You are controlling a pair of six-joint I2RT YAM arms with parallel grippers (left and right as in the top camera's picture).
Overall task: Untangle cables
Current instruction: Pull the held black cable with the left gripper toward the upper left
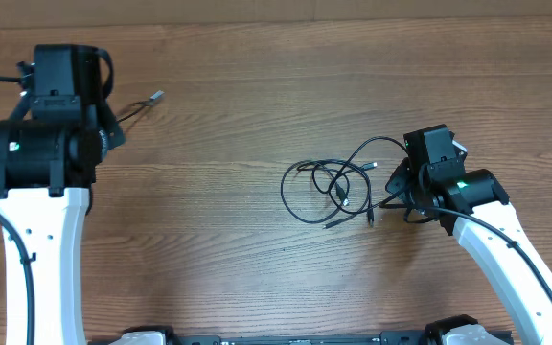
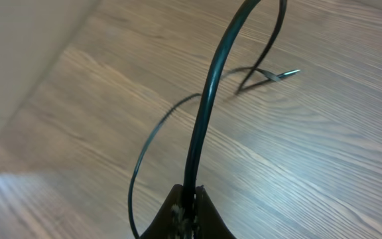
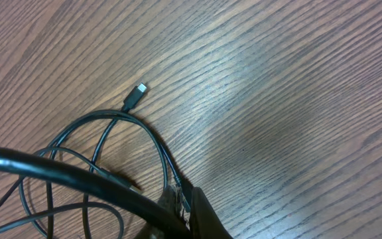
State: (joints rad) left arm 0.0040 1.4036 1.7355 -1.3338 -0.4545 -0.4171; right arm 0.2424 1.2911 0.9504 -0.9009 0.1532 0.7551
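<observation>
- Overhead: cable tangle lies on the table right of centre, as loose overlapping loops with the plug ends in and around them.
- One loop arcs up and over to the right arm, which sits just beside the tangle.
- Overhead also shows a single cable well apart from the tangle at far left, coming out from under the left arm. Its silver tip rests on the wood.
- Overhead hides both sets of fingertips under the arm bodies, so grip is readable only from the wrist views.
- Left wrist: left gripper is clenched on the single cable.
- The cord rises from between the fingers, arcs out of the top of the frame and drops back to the silver tip lying on the table.
- A thinner-looking stretch of the cord curves off to the left. The tangle is not in this view.
- Right wrist: right gripper is clamped on a strand at the edge of the tangle, fingers close together and low over the wood.
- This view shows a small plug lying flat just outside the nearest loop. It is only a speck from overhead.
- A near strand crosses close to the lens, blurred. Can't tell where it joins the rest.
</observation>
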